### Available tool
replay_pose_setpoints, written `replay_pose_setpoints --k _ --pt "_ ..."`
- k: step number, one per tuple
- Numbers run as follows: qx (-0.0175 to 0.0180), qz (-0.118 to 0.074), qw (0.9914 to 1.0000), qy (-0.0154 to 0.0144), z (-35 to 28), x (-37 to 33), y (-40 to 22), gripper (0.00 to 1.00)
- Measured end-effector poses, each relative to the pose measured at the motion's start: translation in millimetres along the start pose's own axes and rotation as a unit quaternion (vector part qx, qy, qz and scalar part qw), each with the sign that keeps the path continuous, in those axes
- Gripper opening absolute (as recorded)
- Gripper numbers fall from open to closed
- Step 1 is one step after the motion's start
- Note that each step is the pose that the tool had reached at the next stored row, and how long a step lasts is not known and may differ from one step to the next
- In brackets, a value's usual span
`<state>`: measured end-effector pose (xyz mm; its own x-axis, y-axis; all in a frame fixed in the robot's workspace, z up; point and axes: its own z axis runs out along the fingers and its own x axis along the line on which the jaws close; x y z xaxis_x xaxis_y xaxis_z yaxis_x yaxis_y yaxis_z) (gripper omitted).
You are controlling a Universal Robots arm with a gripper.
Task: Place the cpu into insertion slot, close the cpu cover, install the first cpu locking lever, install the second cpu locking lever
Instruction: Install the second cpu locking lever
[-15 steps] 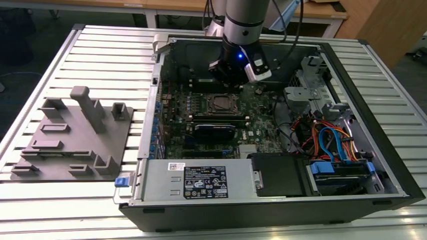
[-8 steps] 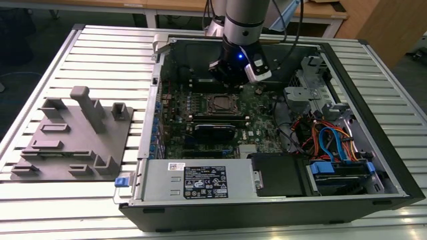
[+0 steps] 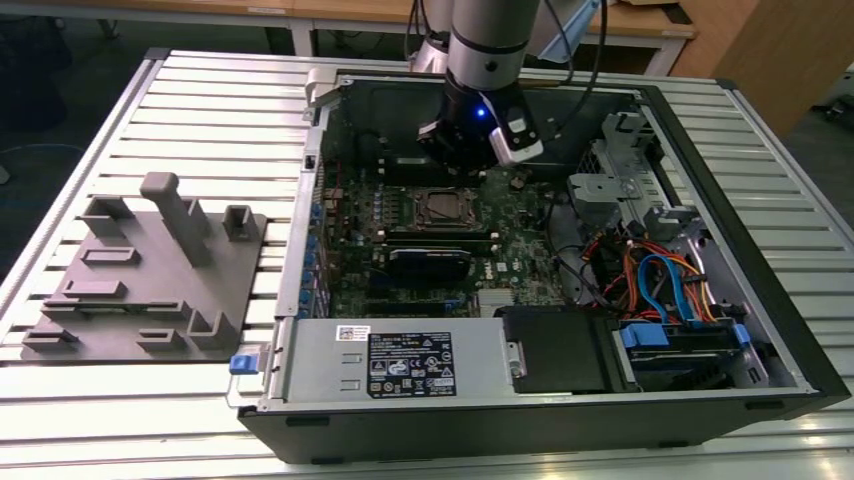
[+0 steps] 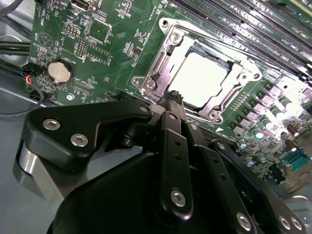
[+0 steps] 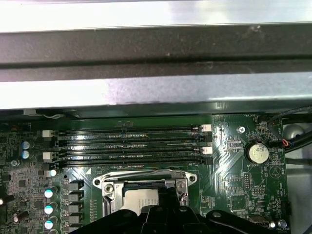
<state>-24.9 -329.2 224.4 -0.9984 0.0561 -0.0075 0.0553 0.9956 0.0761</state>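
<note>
Fingers of our gripper (image 4: 173, 97) look drawn together into a narrow dark tip with nothing between them, hovering at the edge of the insertion slot (image 4: 197, 78) in the second wrist view. We see the cpu (image 4: 202, 79), pale and silvery, already lying inside the slot, and the cpu cover (image 4: 163, 66) appears to be down around it, its window framing the chip. In the first wrist view the same slot (image 5: 141, 187) sits just beside the memory slots (image 5: 131, 146), with the gripper tip (image 5: 168, 204) at its near edge. In the exterior view the gripper (image 3: 470, 150) hangs over the motherboard (image 3: 400, 240) inside the computer case (image 3: 747, 260), just above the slot (image 3: 439, 207).

We judge that the work now concerns the locking levers, though we cannot pick out either lever with certainty. To do this well, we would keep the closed tip low and square to the frame, push along the lever's own travel, and avoid pressing on the chip or the small capacitors (image 4: 265, 122) nearby.
</note>
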Motion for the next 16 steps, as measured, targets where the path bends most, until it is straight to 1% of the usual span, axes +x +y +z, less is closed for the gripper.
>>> replay_pose_setpoints --k 2,6,11,16 --pt "-0.0001 0.000 1.00000 -0.0001 -2.4 -0.1 0.3 0.10" --pt "0.0000 0.000 1.00000 0.0000 -9.3 -0.1 0.8 0.10" --pt "-0.0001 0.000 1.00000 0.0000 -9.6 -0.2 0.2 0.10" --pt "-0.0001 0.000 1.00000 0.0000 -9.7 -0.4 -3.4 0.10"
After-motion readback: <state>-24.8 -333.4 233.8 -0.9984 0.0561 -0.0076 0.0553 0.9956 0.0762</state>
